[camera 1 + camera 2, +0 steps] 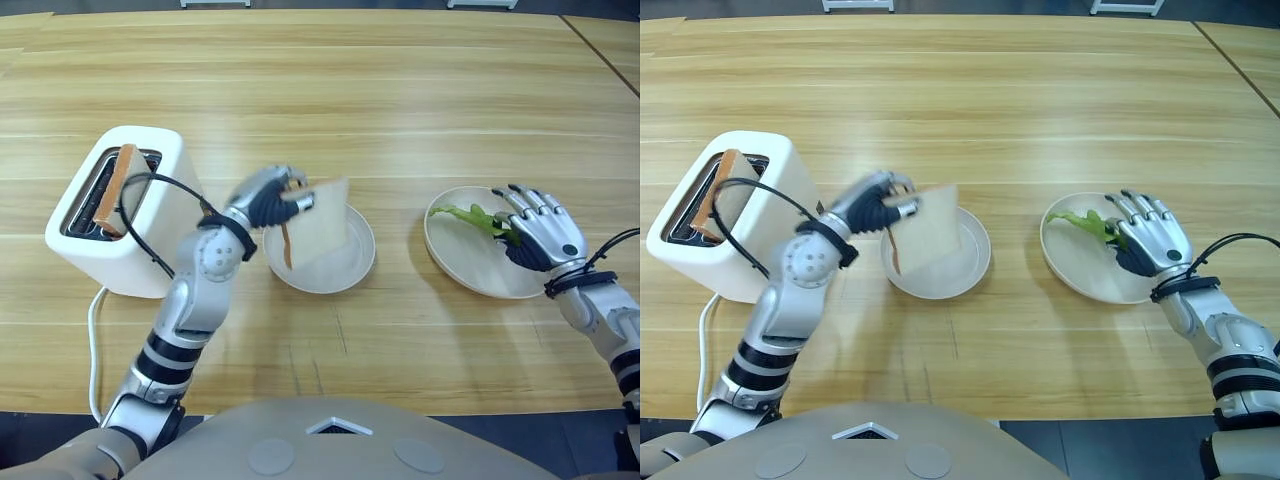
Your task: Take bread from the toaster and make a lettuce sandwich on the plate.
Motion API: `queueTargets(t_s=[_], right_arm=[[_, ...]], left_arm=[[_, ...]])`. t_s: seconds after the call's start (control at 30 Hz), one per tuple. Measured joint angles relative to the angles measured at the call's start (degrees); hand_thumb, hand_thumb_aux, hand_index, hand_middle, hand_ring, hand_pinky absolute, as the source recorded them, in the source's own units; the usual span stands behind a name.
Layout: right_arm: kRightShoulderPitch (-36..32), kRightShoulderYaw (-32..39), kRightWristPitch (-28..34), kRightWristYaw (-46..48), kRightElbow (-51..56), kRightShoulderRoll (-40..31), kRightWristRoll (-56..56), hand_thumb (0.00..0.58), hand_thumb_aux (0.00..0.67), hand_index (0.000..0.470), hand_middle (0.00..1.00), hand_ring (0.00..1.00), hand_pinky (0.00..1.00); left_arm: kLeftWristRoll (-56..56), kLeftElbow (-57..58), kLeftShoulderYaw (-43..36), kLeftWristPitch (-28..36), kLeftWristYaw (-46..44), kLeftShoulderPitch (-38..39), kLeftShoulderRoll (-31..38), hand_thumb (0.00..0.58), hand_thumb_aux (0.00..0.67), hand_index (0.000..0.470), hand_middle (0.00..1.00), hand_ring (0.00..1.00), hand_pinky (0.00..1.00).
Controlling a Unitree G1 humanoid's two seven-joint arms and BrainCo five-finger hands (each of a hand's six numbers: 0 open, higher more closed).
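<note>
The right hand (543,235) covers the near end of the lettuce (465,214). The bread slice (322,225) in the left hand (268,200) hides part of the plate (345,272) rim. The desk (400,100) is cropped on its left.

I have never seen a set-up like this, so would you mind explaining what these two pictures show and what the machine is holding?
Both pictures come from one stereo camera on a humanoid robot's head, looking down at a wooden table. They show the same moment from spots slightly apart. The metal arms rising from the bottom edge are the robot's own.

Its left hand grips a bread slice, held tilted on edge over the middle plate. Whether the slice touches the plate is hard to tell. Further left stands a white toaster with a second slice standing in one slot.

The right hand lies over one end of a lettuce leaf on the right plate. Whether it actually grips the leaf cannot be told.
</note>
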Motion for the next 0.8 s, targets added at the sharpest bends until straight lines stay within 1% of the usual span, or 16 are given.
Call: queueTargets(t_s=[0.13,0.23,0.27,0.33,0.37,0.4,0.53,0.57,0.6,0.63,0.67,0.7,0.8], right_arm=[[3.2,-3.1,0.8,2.7,-9.8,-0.1,2.6,0.58,0.67,0.47,0.0,0.0,0.0],[5.1,-5.2,1.8,5.2,-14.6,0.0,4.2,0.58,0.67,0.47,0.0,0.0,0.0],[5.6,-6.1,1.9,6.4,-16.8,0.0,5.0,0.58,0.67,0.47,0.0,0.0,0.0],[6.4,-6.8,1.9,7.6,-18.5,0.3,5.6,0.58,0.67,0.47,0.0,0.0,0.0],[7.0,-7.4,1.7,8.9,-20.9,0.8,6.2,0.58,0.67,0.47,0.0,0.0,0.0],[7.2,-7.8,1.6,9.5,-22.3,1.1,6.7,0.58,0.67,0.47,0.0,0.0,0.0],[7.7,-8.7,1.6,12.0,-25.6,2.4,7.7,0.58,0.67,0.47,0.0,0.0,0.0],[7.8,-8.9,1.6,12.5,-26.4,2.9,7.9,0.58,0.67,0.47,0.0,0.0,0.0],[7.9,-9.1,1.5,13.0,-26.9,3.1,8.0,0.58,0.67,0.47,0.0,0.0,0.0],[8.1,-9.3,1.3,13.5,-27.3,3.4,8.2,0.58,0.67,0.47,0.0,0.0,0.0],[8.2,-9.5,1.2,14.0,-27.8,3.8,8.2,0.58,0.67,0.47,0.0,0.0,0.0],[8.2,-9.7,1.1,14.5,-28.1,4.0,8.2,0.58,0.67,0.47,0.0,0.0,0.0],[8.3,-10.3,1.0,16.0,-30.2,5.3,8.7,0.58,0.67,0.47,0.0,0.0,0.0]], left_arm=[[-1.1,12.5,-3.4,-8.9,2.5,-2.0,2.3,0.58,0.67,0.47,1.0,1.0,1.0],[-1.7,15.9,-5.8,-16.8,4.1,-3.4,3.4,0.58,0.67,0.47,1.0,1.0,1.0],[-0.7,16.9,-7.5,-21.2,6.4,-4.2,4.5,0.58,0.67,0.47,1.0,1.0,1.0],[2.7,17.2,-8.5,-24.4,10.9,-5.0,5.2,0.58,0.67,0.47,1.0,1.0,1.0],[6.3,17.2,-9.1,-27.2,16.2,-7.1,5.8,0.58,0.67,0.47,1.0,1.0,1.0],[8.6,16.8,-9.3,-28.3,19.1,-8.6,5.9,0.58,0.67,0.47,1.0,1.0,1.0],[13.0,16.3,-9.9,-30.4,27.4,-9.9,4.3,0.58,0.67,0.47,1.0,1.0,1.0],[13.9,16.1,-10.1,-30.7,29.2,-10.2,3.8,0.58,0.67,0.47,0.85,0.85,0.85],[14.2,16.0,-10.2,-30.9,30.1,-10.5,3.4,0.58,0.67,0.47,0.32,0.32,0.32],[14.6,16.0,-10.3,-30.9,31.2,-10.6,2.7,0.485,0.399,0.28,0.0,0.0,0.0],[15.0,16.4,-10.9,-30.8,31.3,-10.8,2.1,0.392,0.289,0.203,0.0,0.0,0.0],[15.0,16.9,-11.4,-30.9,31.0,-10.9,2.0,0.0,0.0,0.0,0.0,0.0,0.0],[17.5,19.0,-13.1,-30.2,30.4,-10.7,2.7,0.0,0.0,0.0,0.0,0.0,0.0]])
